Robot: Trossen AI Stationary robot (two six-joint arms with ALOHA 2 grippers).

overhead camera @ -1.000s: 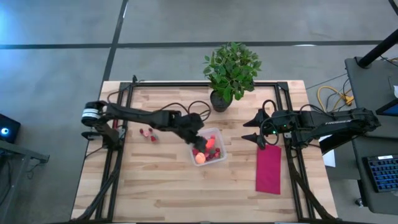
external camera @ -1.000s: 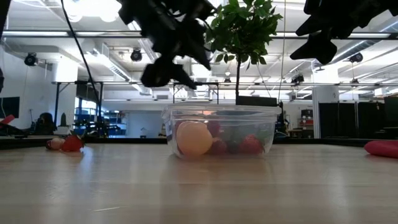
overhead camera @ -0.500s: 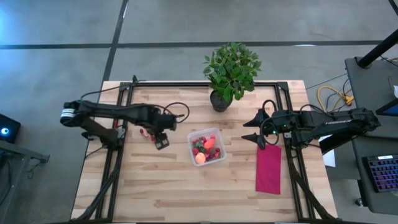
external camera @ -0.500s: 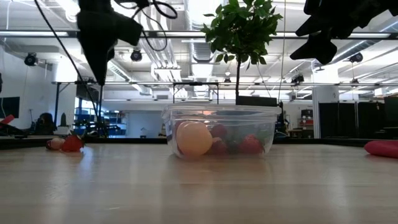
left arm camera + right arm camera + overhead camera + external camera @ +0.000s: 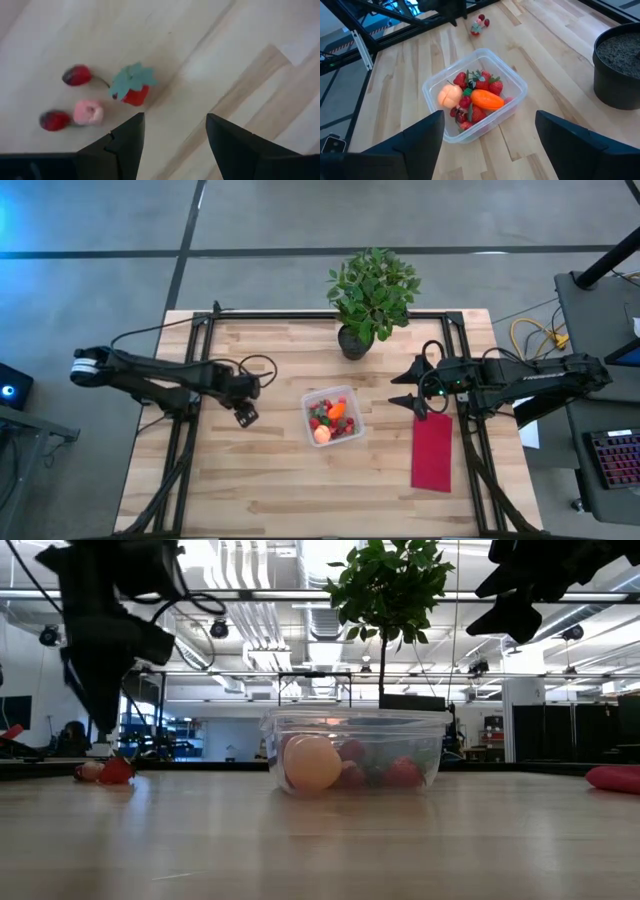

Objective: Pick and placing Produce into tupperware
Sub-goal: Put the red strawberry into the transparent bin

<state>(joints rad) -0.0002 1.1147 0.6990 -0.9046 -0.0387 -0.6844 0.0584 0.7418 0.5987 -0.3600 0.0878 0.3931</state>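
The clear tupperware (image 5: 345, 395) sits mid-table and holds the peach-orange fruit (image 5: 449, 95), the orange carrot (image 5: 487, 99) and several red strawberries (image 5: 472, 114). A few loose strawberries (image 5: 132, 90) lie on the wood to its left; they also show in the low view (image 5: 105, 771). My left gripper (image 5: 175, 120) hangs open just beside them, fingers pointing down, touching nothing (image 5: 245, 415). In the high view the left arm hides the loose strawberries. My right gripper (image 5: 398, 390) waits open above the table, right of the tupperware.
A potted plant (image 5: 370, 295) stands at the far edge behind the tupperware; its dark pot (image 5: 620, 65) is close to my right gripper. A red cloth (image 5: 432, 452) lies flat on the right. Black frame rails (image 5: 185, 440) run along both sides.
My left gripper has swung away from above the tupperware toward the table's left edge and has come down, ending over the loose strawberries. The tupperware and its contents have stayed put.
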